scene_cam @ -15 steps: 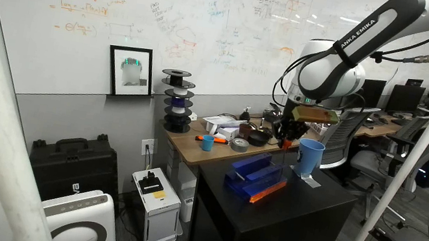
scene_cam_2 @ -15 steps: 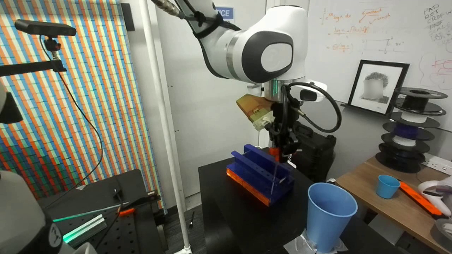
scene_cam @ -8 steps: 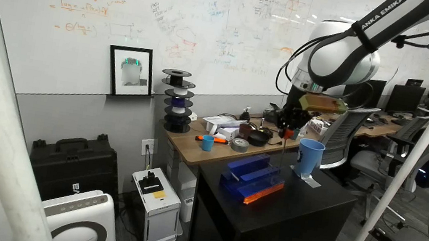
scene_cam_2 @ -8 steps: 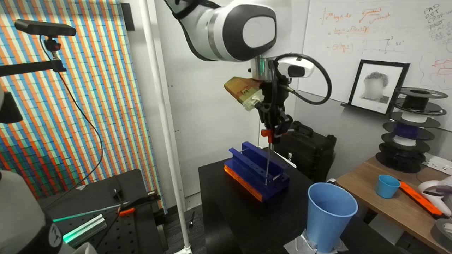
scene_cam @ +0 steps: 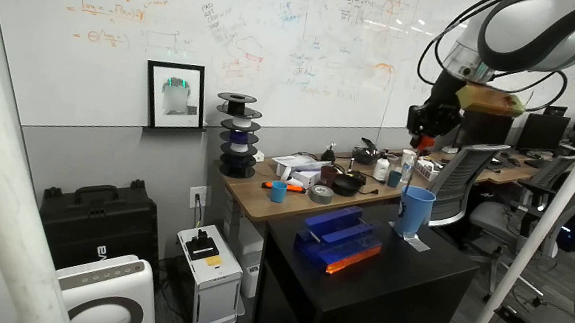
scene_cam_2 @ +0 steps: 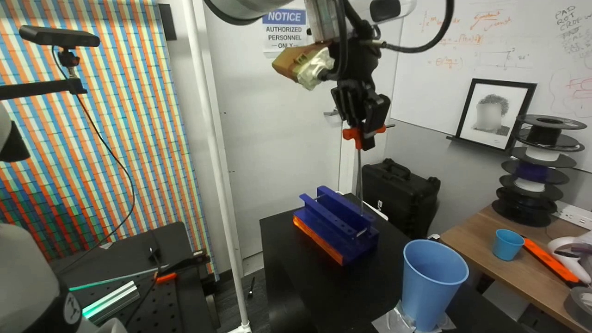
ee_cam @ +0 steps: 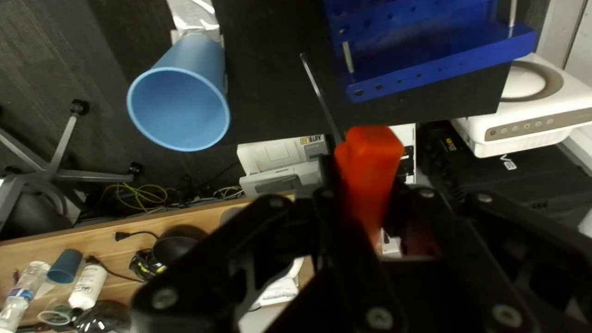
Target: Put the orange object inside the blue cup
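Currently the orange-handled tool [ee_cam: 373, 152] is in the air, held between the jaws of my gripper [ee_cam: 364, 199]. Jaws: closed on the handle, a finger to each side; in an exterior view I see orange showing on both sides of the near finger. Thin metal shaft [ee_cam: 320, 96] points down below the jaws, nearly upright in both exterior views. Its tip is outside the blue cup [scene_cam_2: 432, 296]: in the wrist view it lies between the cup and the dark-blue rack [scene_cam_2: 340, 222], seen against the top of the black cabinet [scene_cam: 414, 269]. In an exterior view the lower end of the shaft overlaps the cup's rim; from there I cannot tell the gap.

Cup: upright on the cabinet, mouth up, tape [scene_cam: 417, 242] at its foot. Rack: same cabinet, apart from the cup, an orange strip [scene_cam_2: 319, 241] along one long side.

Farther out, a wooden desk [scene_cam: 253, 202] carries a small blue cup [scene_cam: 278, 191], a roll of grey tape [scene_cam: 321, 198] and a stack of spools [scene_cam: 239, 137]. Black case [scene_cam_2: 401, 192] beyond the cabinet, as I see it in an exterior view. A framed picture [scene_cam: 176, 99] stands against the whiteboard [scene_cam: 114, 27].
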You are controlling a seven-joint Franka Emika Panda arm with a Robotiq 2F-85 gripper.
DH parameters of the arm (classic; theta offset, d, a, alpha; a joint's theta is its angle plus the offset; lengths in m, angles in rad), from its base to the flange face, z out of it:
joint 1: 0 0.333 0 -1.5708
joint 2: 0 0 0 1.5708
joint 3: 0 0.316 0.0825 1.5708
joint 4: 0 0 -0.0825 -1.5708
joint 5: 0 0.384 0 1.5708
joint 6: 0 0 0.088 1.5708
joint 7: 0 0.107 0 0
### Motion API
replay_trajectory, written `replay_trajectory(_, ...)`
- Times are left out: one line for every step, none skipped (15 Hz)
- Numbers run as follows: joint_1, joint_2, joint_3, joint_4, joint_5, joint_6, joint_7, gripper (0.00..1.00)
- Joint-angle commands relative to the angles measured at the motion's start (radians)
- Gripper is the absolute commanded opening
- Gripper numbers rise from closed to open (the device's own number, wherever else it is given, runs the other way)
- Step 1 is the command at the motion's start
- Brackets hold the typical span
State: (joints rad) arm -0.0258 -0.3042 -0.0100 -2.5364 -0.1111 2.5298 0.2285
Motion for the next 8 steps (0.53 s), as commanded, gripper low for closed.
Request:
replay_trajectory(-0.092,-0.066,-0.035,-0.005,-0.054,0.018,-0.058,0.16)
replay_trajectory(-0.113,-0.05,-0.054,0.003,-0.059,0.043,-0.077,0.15)
replay_trajectory(-0.129,-0.033,-0.073,0.014,-0.056,0.065,-0.098,0.15)
replay_trajectory(-0.135,-0.005,-0.093,0.022,-0.038,0.101,-0.125,0.15)
replay_trajectory(-0.14,0.021,-0.107,0.034,-0.028,0.122,-0.147,0.15)
replay_trajectory(-0.138,0.057,-0.119,0.042,-0.016,0.153,-0.163,0.15)
replay_trajectory(-0.133,0.091,-0.127,0.051,-0.005,0.179,-0.177,0.14)
replay_trajectory(-0.128,0.125,-0.13,0.058,0.002,0.201,-0.187,0.14)
